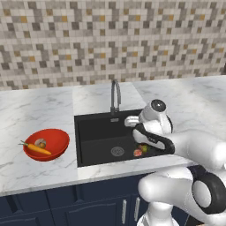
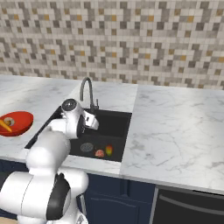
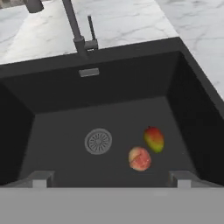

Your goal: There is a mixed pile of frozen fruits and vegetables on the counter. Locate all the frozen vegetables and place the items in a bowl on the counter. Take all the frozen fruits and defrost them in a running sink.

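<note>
Counter (image 1: 39,110): fruits (image 3: 146,148) in sink (image 3: 65,92).

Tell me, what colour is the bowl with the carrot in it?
The bowl is shiny red, clearest in the left base view.

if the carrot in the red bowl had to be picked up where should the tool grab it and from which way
Probably across the middle of the carrot, coming straight down from above. It lies flat in the red bowl, slim and long, beside the beige lump, so closing across its narrow width suits it. The bowl's sloping walls would likely block a sideways approach. The tool is open over the sink now.
</note>
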You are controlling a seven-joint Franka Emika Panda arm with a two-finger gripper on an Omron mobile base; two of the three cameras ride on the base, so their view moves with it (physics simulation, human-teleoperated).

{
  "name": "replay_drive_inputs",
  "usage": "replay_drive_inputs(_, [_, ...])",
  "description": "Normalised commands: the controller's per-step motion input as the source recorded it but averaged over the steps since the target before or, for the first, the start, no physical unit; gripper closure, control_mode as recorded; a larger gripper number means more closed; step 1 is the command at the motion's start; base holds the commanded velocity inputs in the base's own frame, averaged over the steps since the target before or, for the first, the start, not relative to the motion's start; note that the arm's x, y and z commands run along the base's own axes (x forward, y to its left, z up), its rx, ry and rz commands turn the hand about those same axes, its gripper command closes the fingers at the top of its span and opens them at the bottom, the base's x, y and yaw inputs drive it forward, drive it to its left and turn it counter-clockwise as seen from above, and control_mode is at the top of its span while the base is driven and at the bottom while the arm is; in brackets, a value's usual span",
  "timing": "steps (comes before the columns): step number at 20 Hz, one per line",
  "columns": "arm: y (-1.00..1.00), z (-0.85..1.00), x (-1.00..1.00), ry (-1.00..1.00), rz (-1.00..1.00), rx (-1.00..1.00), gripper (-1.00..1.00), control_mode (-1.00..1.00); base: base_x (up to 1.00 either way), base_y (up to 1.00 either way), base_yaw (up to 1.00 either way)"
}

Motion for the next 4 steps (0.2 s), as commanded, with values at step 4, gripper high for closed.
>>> replay_drive_inputs(4, [-0.26,0.85,-0.35,0.24,-0.02,0.06,-1.0,-1.0,0.0,0.0,0.0])
